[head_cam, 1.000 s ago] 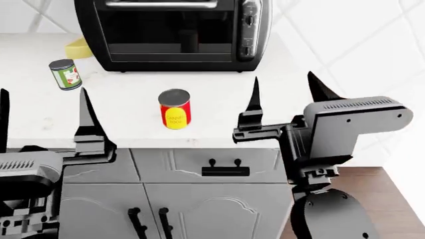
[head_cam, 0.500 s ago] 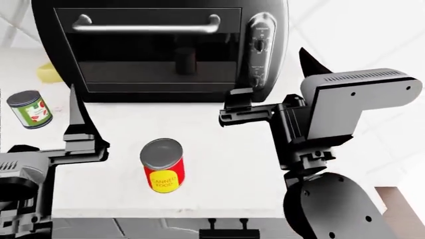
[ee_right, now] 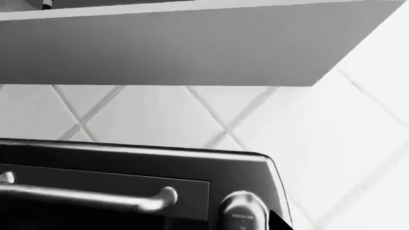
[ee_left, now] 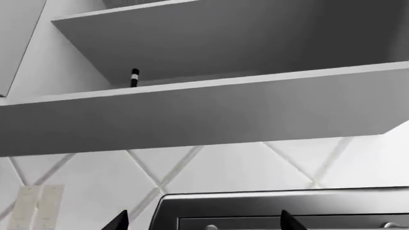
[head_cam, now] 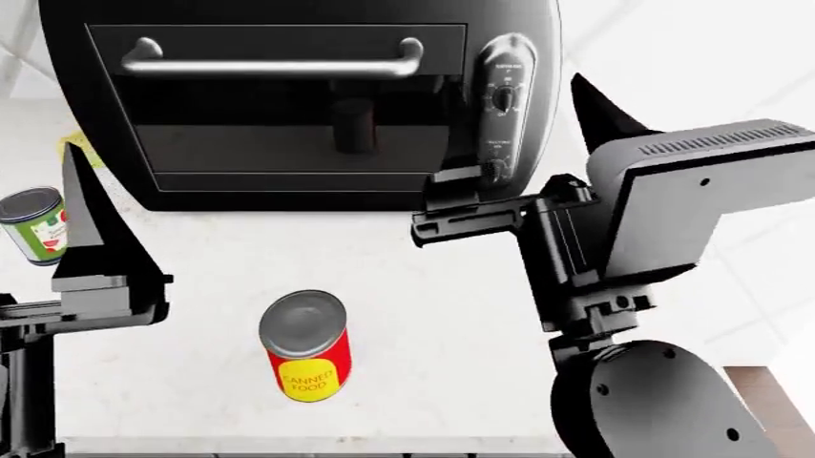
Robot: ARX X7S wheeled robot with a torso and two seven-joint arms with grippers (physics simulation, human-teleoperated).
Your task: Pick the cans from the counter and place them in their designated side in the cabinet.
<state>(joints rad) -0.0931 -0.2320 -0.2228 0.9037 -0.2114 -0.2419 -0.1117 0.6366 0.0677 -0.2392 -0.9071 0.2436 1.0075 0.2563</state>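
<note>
Two cans unpicked: red can [head_cam: 305, 355] stood mid-counter [head_cam: 433, 315] between both arms, green can [head_cam: 34, 224] far left. Left gripper [head_cam: 90, 243] and right gripper [head_cam: 522, 157] spread wide, empty. Approach stage, probably; next, lowering onto the red can.

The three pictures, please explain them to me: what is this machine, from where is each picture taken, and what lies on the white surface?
It is a simulated two-armed robot. The head view looks down over both arms; each wrist view comes from a camera near one arm's end effector and here shows the tiled wall, the cabinet above and the oven's top. On the counter stand a black toaster oven, a red can and a green-labelled can at the left edge. The left end effector and right end effector both hold nothing, their prongs apart.
</note>
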